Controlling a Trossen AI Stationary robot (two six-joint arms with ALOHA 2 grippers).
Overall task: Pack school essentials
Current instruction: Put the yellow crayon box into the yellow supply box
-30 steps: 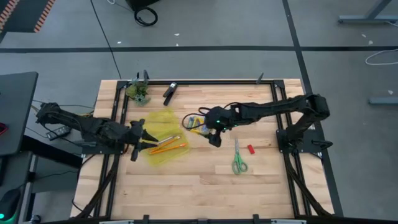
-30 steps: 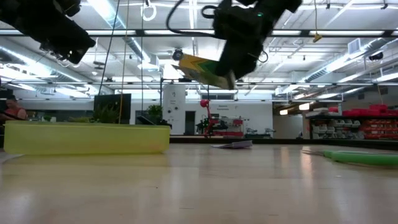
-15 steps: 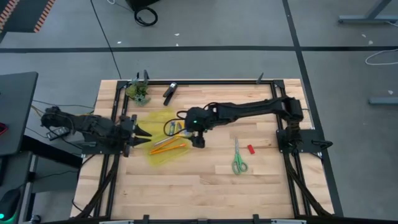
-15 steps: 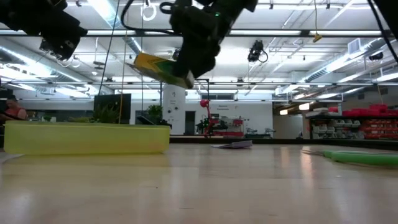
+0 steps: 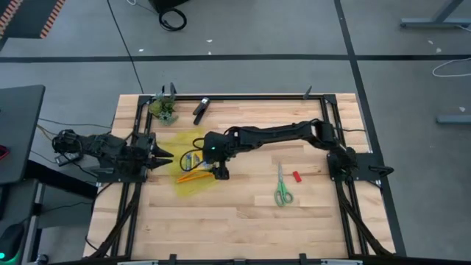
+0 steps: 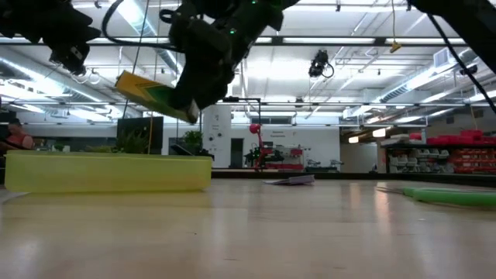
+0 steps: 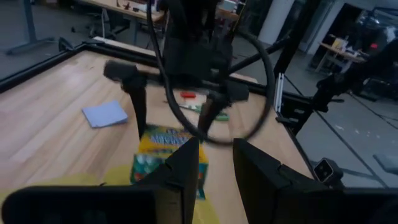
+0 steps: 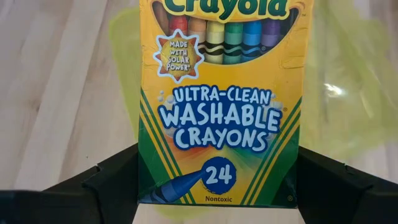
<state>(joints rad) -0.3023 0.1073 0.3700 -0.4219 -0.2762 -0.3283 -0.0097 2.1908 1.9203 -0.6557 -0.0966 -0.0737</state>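
My right gripper (image 5: 213,159) is shut on the yellow-green crayon box (image 8: 221,106), which hangs over the translucent yellow case (image 5: 193,180) near the table's left side. Orange pencils (image 5: 193,177) lie in that case. My left gripper (image 5: 159,156) is open at the case's left edge and touches nothing; its wrist view shows the crayon box (image 7: 165,155) just ahead. Green-handled scissors (image 5: 282,188) and the tiny red eraser (image 5: 297,177) lie on the wood to the right. The pale blue note pad (image 7: 106,114) lies flat beyond the case. My right gripper pinches the crayon box between its two fingers (image 8: 118,177), one on each long side edge at the bottom end (image 8: 152,186). It comes from above, slanting toward the table's left. The box (image 6: 155,94) is lifted clear and tilted, its free end pointing left over the case.
A black clip-like tool (image 5: 200,110) and a small green leafy clump (image 5: 163,109) sit near the far edge. A black frame rail (image 5: 250,97) runs around the table. Bare wood (image 5: 243,221) lies toward the near edge.
My right gripper has carried the crayon box from the table's middle toward the left, ending over the yellow case. My left gripper has drawn back a little toward the left edge, off the case.
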